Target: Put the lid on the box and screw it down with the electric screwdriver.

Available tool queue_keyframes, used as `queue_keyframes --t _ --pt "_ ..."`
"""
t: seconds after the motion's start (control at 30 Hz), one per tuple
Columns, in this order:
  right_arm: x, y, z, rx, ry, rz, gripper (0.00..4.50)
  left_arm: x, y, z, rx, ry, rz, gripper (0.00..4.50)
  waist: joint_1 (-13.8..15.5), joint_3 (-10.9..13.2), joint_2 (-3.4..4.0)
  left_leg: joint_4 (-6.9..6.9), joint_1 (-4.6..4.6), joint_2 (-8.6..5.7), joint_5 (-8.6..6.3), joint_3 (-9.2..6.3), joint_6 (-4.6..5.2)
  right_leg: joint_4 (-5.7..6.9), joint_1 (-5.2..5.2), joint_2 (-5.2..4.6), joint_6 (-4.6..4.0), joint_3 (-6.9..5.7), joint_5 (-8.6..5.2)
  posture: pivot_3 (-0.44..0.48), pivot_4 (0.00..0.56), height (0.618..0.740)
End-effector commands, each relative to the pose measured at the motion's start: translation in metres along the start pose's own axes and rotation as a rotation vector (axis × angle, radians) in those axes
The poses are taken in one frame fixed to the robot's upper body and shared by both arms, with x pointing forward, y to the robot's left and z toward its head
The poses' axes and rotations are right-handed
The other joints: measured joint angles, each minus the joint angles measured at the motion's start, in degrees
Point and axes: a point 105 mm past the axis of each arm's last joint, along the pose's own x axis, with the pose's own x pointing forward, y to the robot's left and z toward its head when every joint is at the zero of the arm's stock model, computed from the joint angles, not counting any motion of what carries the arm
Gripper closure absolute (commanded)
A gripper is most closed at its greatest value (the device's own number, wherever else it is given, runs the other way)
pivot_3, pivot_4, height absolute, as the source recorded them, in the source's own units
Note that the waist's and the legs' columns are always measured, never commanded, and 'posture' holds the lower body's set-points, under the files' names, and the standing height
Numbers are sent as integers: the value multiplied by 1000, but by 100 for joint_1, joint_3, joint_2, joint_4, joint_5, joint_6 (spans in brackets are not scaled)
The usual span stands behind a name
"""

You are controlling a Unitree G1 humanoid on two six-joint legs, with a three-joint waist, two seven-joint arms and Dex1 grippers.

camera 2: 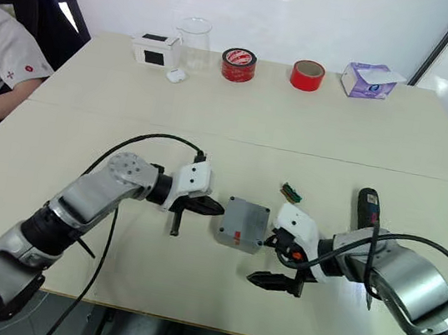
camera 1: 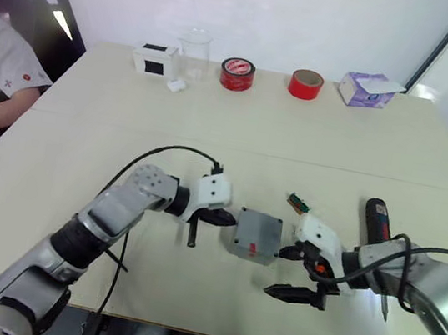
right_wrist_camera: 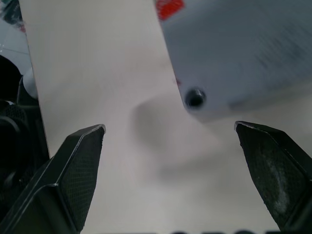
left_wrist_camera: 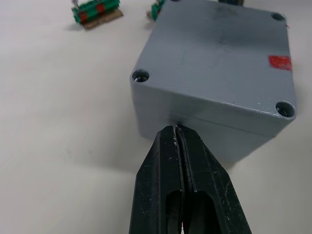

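The small grey plastic square box [camera 1: 256, 236] sits on the beige table [camera 1: 296, 136] near its front edge, with the shallow grey lid [left_wrist_camera: 219, 46] already seated on top, seam visible, corner screw holes empty. It lies between the two grippers. The left gripper [camera 1: 218, 216], jaws pressed together, points straight at the box's left side wall, tips touching or just off it. The right gripper [camera 1: 294, 272], jaws wide apart, sits just beside the box's right front corner. The black pen-shaped electric screwdriver [camera 1: 377, 220] lies flat partly under the right arm, long axis running away from the robot, so the right arm is nearer. Judgement: shifting the box with both grippers comes next.
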Motion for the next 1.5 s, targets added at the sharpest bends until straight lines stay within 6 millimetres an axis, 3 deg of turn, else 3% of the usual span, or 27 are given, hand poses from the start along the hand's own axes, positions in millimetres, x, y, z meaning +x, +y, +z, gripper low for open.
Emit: queue_keyframes --t 0.03,0.27,0.43,0.67,0.8,0.93,1.37,1.43,1.5 --pt "3 11 15 -22 -51 38 35 3 7 5 43 -16 31 4500 -1 0 0 1 0 0 0 -1 0 1 0 1 0 0 0 0 150 740" --pt "4 19 33 1 -109 78 35 1 20 -3 56 29 94 4500 -4 0 0 8 0 1 0 -6 0 15 0 1 0 -2 0 0 150 740" --pt "-16 10 32 6 -104 11 35 -27 20 -24 49 114 111 4500 -12 0 0 15 0 1 -1 -7 1 21 0 0 0 -2 0 0 150 740" --pt "-28 -2 20 -25 -46 -71 35 -47 0 -25 24 120 65 4500 1 0 0 17 -1 7 -2 -8 2 26 -2 -1 -1 -3 -1 0 150 740" --pt "-16 -19 19 -71 -29 -124 35 -39 -20 -19 29 111 -13 4500 -16 0 -3 24 0 6 -2 -4 2 33 -1 -2 -2 0 -1 0 150 740" --pt "-5 -24 21 -94 -31 -117 35 -27 -32 -13 22 85 -59 4500 -5 1 -3 28 1 5 -2 -4 2 43 -2 0 -2 -1 -2 0 150 740" --pt "2 5 23 -93 -44 4 35 -14 -11 -13 37 74 37 4500 0 2 -5 31 2 4 -2 -8 2 48 -2 1 -1 -2 -2 0 150 740" --pt "2 5 23 -90 -43 2 35 -13 -8 -13 40 74 42 4500 2 2 -5 32 1 4 -2 -9 2 48 -2 0 -2 -2 -2 0 150 740" --pt "-3 -7 17 -87 -14 -61 35 -13 -8 -14 45 79 38 4500 0 2 -5 33 1 3 -2 -8 2 48 -2 -1 -1 -1 -2 0 150 740"
